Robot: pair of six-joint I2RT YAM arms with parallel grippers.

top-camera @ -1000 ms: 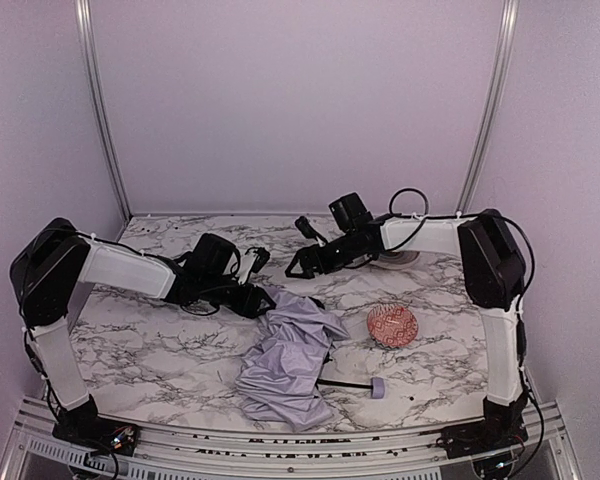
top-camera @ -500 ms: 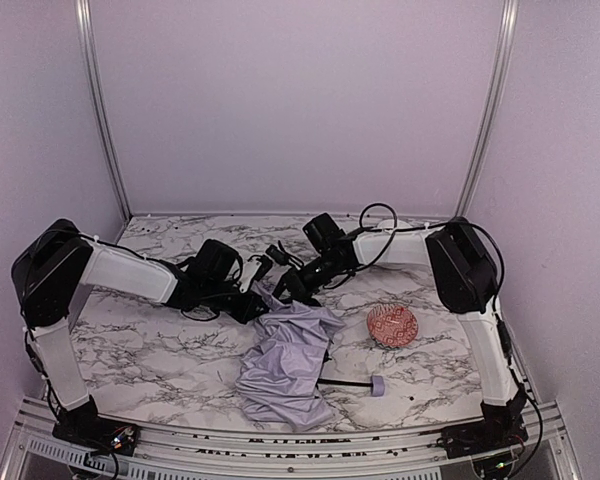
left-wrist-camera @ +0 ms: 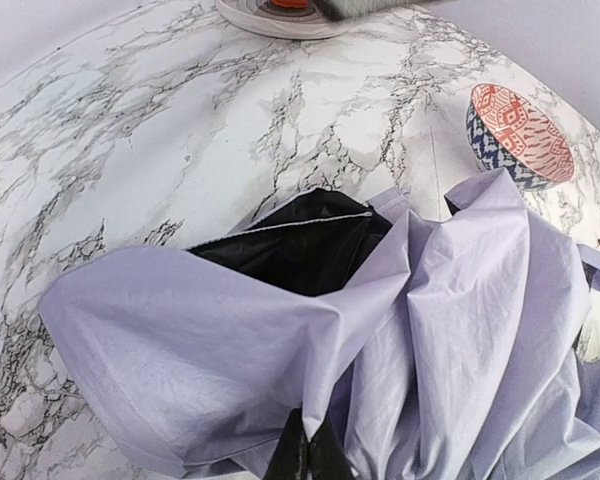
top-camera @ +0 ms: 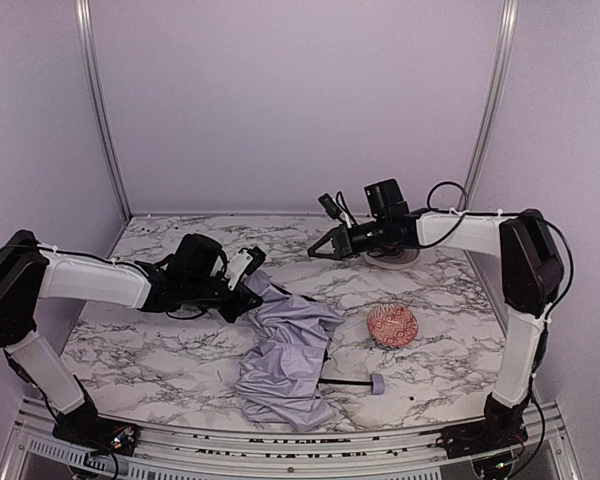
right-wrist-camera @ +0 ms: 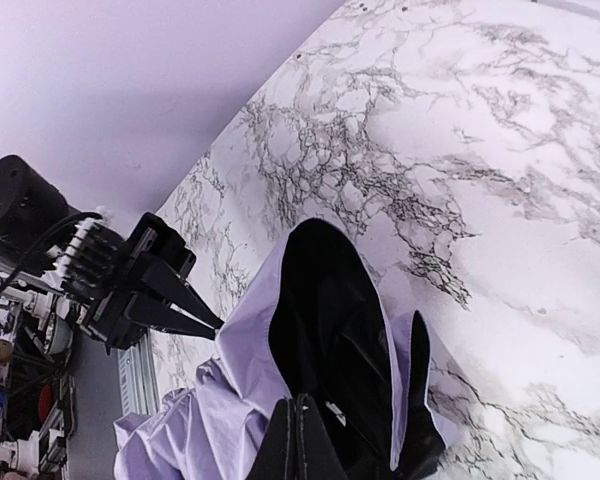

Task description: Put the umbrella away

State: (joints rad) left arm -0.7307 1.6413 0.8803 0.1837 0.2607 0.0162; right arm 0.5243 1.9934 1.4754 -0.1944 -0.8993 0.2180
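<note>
The umbrella (top-camera: 285, 355) lies collapsed on the marble table, a crumpled heap of lavender fabric. Its thin black shaft and small handle (top-camera: 377, 386) stick out to the right. My left gripper (top-camera: 252, 287) is at the heap's upper left edge, shut on a fold of the canopy (left-wrist-camera: 460, 300). The left wrist view shows the gripper (left-wrist-camera: 308, 452) pinching that fold, with the black underside gaping open behind it. My right gripper (top-camera: 313, 251) hangs shut above the table, up and to the right of the umbrella. In its wrist view the gripper (right-wrist-camera: 302, 420) overlaps the lavender fabric (right-wrist-camera: 230, 400), and I see nothing held.
A red patterned bowl (top-camera: 392, 324) stands right of the umbrella, close to the shaft, and it also shows in the left wrist view (left-wrist-camera: 520, 135). A white round dish (top-camera: 395, 258) sits at the back right under the right arm. Walls close the table's back and sides.
The right gripper went to the umbrella's top edge, then pulled back up and to the right and shut. The left gripper shut on the fabric and drew slightly left.
</note>
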